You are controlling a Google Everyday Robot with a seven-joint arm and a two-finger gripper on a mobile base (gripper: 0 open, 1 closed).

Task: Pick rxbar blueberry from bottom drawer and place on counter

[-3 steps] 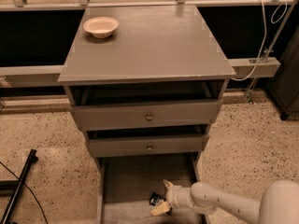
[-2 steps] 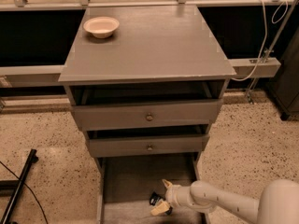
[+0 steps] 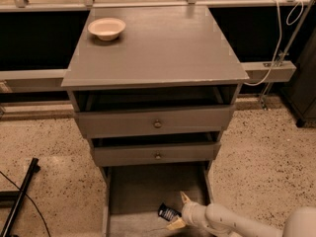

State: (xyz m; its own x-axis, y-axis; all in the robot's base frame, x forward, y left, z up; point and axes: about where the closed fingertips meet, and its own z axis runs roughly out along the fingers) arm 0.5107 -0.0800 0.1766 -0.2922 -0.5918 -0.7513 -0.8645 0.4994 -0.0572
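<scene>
Right now the rxbar blueberry (image 3: pixel 169 213) lies flat on the floor of the bottom drawer (image 3: pixel 143 191), right of centre toward the front, with the drawer pulled out. The gripper (image 3: pixel 179 212) sits low inside the drawer at the bar's right end. Its fingers are spread wide, one pale tip on the far side and one on the near side, and I see no clamp on the bar. Risks: the thin flat wrapper could skid along the drawer floor as the fingers close. A corner-only pinch could drop it on the lift. The arm must clear the middle drawer (image 3: pixel 128 156) overhead. The counter (image 3: pixel 158 53) holds a bowl (image 3: pixel 106 27) at back left.
</scene>
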